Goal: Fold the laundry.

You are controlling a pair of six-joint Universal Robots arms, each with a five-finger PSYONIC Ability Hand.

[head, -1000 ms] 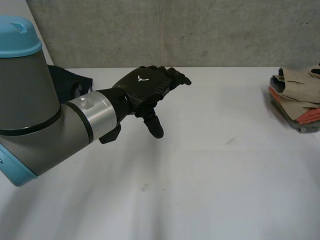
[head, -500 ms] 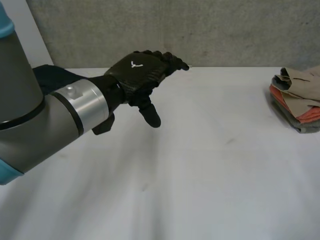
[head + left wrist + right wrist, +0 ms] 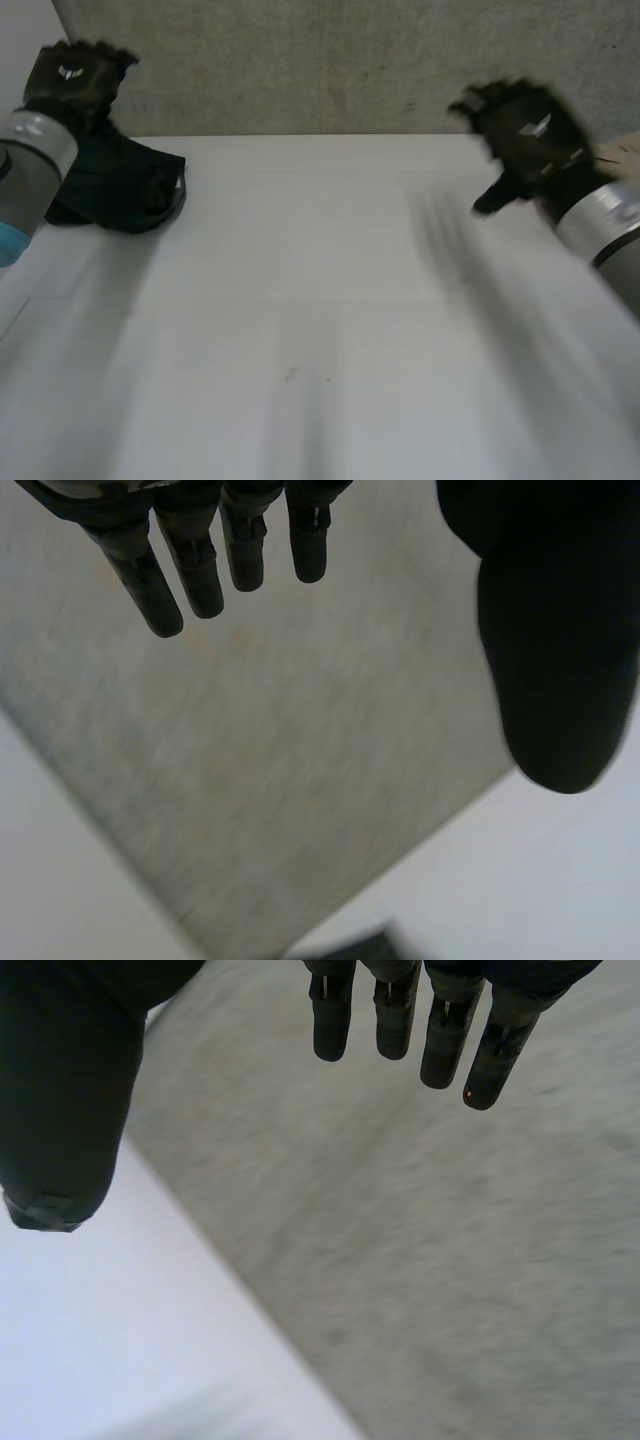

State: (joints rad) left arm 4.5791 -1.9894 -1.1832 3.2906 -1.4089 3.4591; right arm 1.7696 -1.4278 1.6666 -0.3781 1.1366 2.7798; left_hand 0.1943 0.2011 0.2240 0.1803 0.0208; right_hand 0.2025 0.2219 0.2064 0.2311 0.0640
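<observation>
While the left hand point(image 3: 72, 80) is raised near the dark crumpled garment point(image 3: 125, 190) lying at the far left corner of the white table point(image 3: 320, 300), the right hand point(image 3: 525, 135) hangs above the far right side; both hands' fingers are straight, released, grasping nothing.

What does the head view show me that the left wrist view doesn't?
Head view: the dark cloth bunched at the far left corner of the table, and the right hand held above the far right side. Left wrist view: the left hand from its palm side, fingers straight, holding nothing. Both: the left hand, the white table and the grey wall behind it.
</observation>
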